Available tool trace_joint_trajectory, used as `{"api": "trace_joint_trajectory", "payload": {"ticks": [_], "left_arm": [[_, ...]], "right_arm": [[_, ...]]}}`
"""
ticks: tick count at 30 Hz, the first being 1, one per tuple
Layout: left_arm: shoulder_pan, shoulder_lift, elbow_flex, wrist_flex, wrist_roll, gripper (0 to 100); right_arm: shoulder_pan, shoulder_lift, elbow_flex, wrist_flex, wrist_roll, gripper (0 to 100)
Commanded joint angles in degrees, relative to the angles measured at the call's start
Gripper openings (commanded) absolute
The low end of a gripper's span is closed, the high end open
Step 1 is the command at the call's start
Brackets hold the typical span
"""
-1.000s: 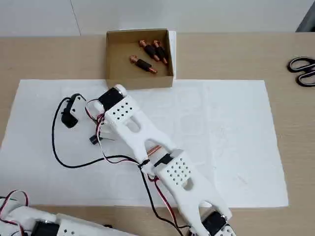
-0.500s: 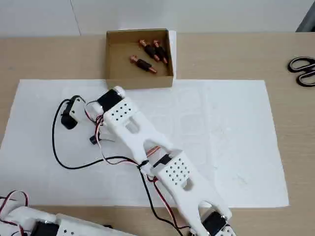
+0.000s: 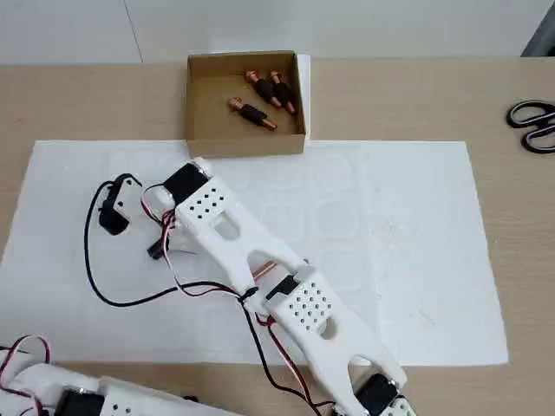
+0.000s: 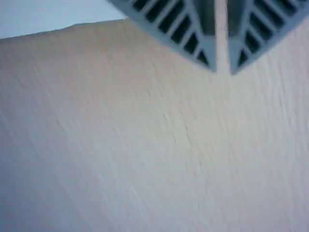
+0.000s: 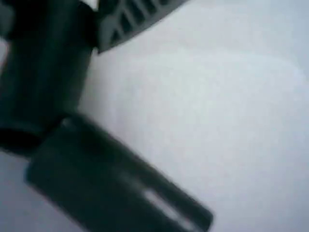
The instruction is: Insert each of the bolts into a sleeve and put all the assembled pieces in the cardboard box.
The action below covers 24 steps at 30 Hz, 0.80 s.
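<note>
The cardboard box (image 3: 201,104) stands at the back of the table with three assembled bolt-and-sleeve pieces (image 3: 252,113) inside. My right arm stretches from the front edge across the white paper. Its gripper (image 3: 165,244) sits left of centre, shut on a black sleeve (image 3: 157,250), which looms dark and close in the right wrist view (image 5: 116,183) under a ribbed finger (image 5: 135,19). A copper bolt (image 3: 264,269) lies on the paper, half hidden beneath that arm. My left gripper (image 4: 222,53) is shut over bare wooden table, holding nothing; its arm (image 3: 52,394) rests at the front left corner.
A white paper sheet (image 3: 399,243) covers the middle of the wooden table (image 3: 390,95). Scissors (image 3: 533,126) lie at the far right edge. Black and red cables (image 3: 130,290) loop over the paper left of the right arm.
The right arm's wrist and gripper have shifted a little to the left and toward the front, and the black sleeve moved with them. The left arm has not moved.
</note>
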Motion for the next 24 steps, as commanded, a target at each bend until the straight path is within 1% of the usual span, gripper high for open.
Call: {"api": "trace_joint_trajectory", "payload": {"ticks": [1,6,9,11,12,14,18,20,24], "left_arm": [[-0.18,-0.79,-0.57,0.09,0.18,1],[0.53,-0.79,-1.98,0.00,0.26,1],[3.78,-0.79,-4.44,0.18,0.26,1],[7.38,-0.79,-6.11,0.26,0.26,1],[9.93,-0.79,-6.99,0.70,0.26,1],[17.14,-0.70,-9.27,4.13,0.26,1],[37.54,-0.62,-12.88,14.15,0.79,1],[46.15,-0.53,-14.29,16.97,2.99,1],[53.45,0.62,-14.37,14.15,2.46,1]], "right_arm": [[0.13,-0.84,-0.35,-0.13,0.26,1.3],[5.41,-3.65,-2.73,1.45,0.00,0.4],[8.75,-8.04,-3.52,1.45,0.00,0.4],[10.07,-11.56,-3.25,1.63,-0.09,0.4],[10.77,-13.14,-3.25,1.71,-0.09,0.4],[12.35,-16.48,-3.16,1.80,-1.49,0.4],[16.66,-22.55,-2.46,2.07,-7.74,0.4],[19.38,-25.80,0.97,2.07,-10.90,0.4],[24.84,-33.71,13.10,1.98,-13.36,0.4]]}}
